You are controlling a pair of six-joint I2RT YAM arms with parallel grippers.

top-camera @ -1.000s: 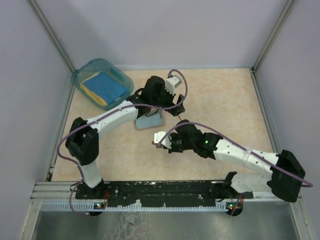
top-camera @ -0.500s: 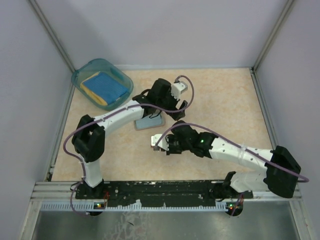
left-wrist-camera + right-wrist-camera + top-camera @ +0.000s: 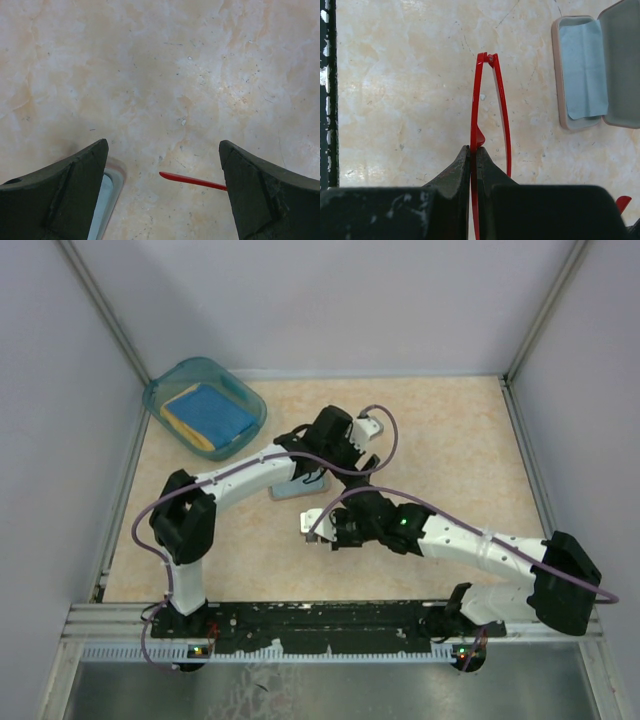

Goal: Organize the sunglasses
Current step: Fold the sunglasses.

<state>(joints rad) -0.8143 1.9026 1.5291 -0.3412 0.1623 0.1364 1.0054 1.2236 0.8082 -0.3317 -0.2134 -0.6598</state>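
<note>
My right gripper is shut on the thin red front frame of the sunglasses, which are seen edge-on above the table with one temple arm angled out to the right. In the top view this gripper sits mid-table. The open pink case lies to the right with a light blue cloth inside. My left gripper is open over bare table; a red temple tip lies between its fingers and the case rim is by the left finger. From above, the left gripper hangs just behind the right one.
A teal bin holding a blue and yellow pad stands at the back left corner. Grey walls enclose the table on three sides. The black rail with both arm bases runs along the near edge. The left arm partly covers the case.
The left arm has moved its open gripper slightly nearer, toward the right gripper. The right gripper holds the sunglasses almost still.
</note>
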